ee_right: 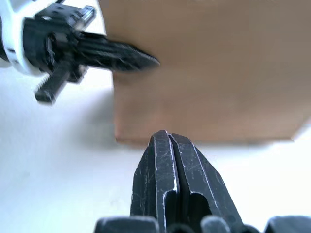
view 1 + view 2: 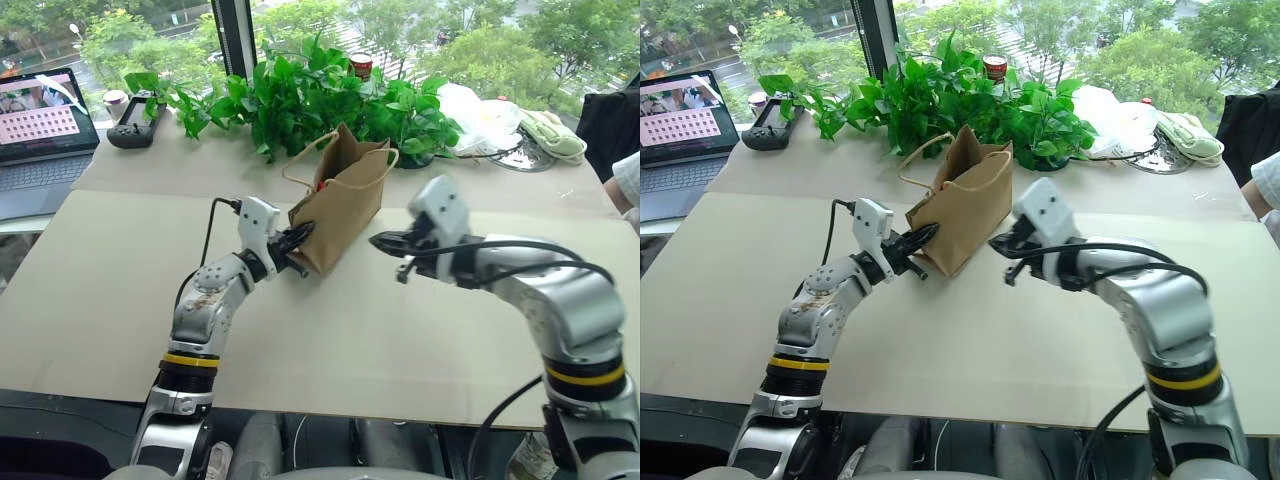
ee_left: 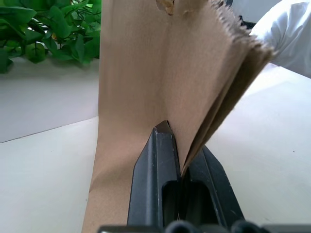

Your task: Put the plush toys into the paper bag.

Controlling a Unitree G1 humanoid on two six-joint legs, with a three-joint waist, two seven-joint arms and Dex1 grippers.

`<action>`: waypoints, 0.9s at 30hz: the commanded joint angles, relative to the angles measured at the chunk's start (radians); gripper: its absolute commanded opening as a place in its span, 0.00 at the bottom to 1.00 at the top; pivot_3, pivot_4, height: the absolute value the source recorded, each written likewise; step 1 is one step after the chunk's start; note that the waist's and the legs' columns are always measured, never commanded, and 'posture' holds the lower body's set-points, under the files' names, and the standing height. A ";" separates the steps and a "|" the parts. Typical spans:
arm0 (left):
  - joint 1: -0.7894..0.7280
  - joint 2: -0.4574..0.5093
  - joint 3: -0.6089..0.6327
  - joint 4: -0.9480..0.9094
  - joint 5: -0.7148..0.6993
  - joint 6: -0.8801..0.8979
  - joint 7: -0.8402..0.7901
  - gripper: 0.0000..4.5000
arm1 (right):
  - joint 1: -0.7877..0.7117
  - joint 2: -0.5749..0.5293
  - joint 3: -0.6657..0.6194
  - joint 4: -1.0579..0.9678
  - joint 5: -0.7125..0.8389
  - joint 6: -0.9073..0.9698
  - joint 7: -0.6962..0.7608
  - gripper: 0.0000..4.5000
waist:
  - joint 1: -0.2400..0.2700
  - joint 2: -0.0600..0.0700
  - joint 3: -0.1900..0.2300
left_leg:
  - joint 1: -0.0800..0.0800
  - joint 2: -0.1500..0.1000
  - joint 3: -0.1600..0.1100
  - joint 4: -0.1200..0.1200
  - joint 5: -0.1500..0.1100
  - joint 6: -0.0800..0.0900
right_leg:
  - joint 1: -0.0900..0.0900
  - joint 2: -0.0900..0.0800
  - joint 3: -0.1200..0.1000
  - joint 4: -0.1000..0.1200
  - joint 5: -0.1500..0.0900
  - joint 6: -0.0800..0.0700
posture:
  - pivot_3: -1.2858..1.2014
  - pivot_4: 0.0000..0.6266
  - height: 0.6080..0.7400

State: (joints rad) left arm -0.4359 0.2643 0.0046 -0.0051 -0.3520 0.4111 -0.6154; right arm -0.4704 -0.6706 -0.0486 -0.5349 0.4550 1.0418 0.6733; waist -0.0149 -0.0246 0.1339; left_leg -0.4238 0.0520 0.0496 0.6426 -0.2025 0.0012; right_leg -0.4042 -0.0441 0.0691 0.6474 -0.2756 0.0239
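From the head cameras I see a pale beige table (image 2: 120,300) running under a big window, with a row of leafy plants (image 2: 320,95) along the far edge, a laptop (image 2: 42,130) at the far left, a black controller (image 2: 132,128) beside it, a red can (image 2: 361,65) among the leaves and a white plastic bag (image 2: 480,118) at the far right; a person's white sleeve (image 2: 628,180) is cut off at the right edge. The paper bag (image 2: 338,205) stands upright mid-table, just in front of the plants, its cord handles up and a sliver of red showing at its mouth, too small for me to say it is a toy. My left gripper (image 2: 297,240) reaches level from the near left and is clamped on the bag's near-left corner fold. My right gripper (image 2: 385,240) points left toward the bag from the right, fingers pressed together on nothing, close to the bag's right side but apart from it. In the left wrist view the paper bag (image 3: 160,73) rises ahead and a crease of it is pinched between the black fingers (image 3: 155,174). In the right wrist view my clenched fingers (image 1: 167,170) point at the bag's (image 1: 218,68) brown wall, with the left gripper (image 1: 131,54) against its edge. The bag's walls hide its inside.
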 commanded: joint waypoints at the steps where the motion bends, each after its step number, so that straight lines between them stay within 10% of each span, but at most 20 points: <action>1: -0.030 0.095 0.042 -0.028 -0.060 -0.058 -0.161 0.01 | 0.034 -0.027 -0.161 -0.038 0.092 -0.073 0.068 0.00 | -0.005 0.000 0.000 | 0.000 0.000 0.000 0.000 0.000 0.000 | 0.000 0.001 0.000 0.000 0.000 0.000 | 0.52 0.24 0.79; 14: -0.104 0.470 -0.022 0.122 -0.145 -0.145 -0.909 0.01 | 0.064 -0.139 -0.277 0.052 0.233 -0.175 0.223 0.00 | 0.004 0.001 0.001 | 0.001 0.000 0.001 0.000 0.000 0.000 | 0.001 0.000 0.000 -0.001 -0.001 0.001 | 0.52 0.24 0.79; 27: -0.213 0.350 -0.164 0.401 -0.027 -0.430 -0.999 0.01 | 0.109 -0.189 -0.294 0.019 0.313 -0.156 0.222 0.00 | 0.004 0.001 0.001 | 0.000 0.000 0.001 0.001 0.000 0.000 | 0.000 0.001 0.000 0.000 -0.001 0.000 | 0.52 0.24 0.79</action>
State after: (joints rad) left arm -0.6183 0.6259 -0.1453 0.3648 -0.3910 0.0305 -1.6030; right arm -0.3636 -0.8414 -0.3018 -0.4786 0.7329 0.8887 0.9011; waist -0.0106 -0.0238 0.1345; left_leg -0.4239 0.0523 0.0504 0.6434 -0.2025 0.0014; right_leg -0.4038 -0.0435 0.0695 0.6474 -0.2769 0.0243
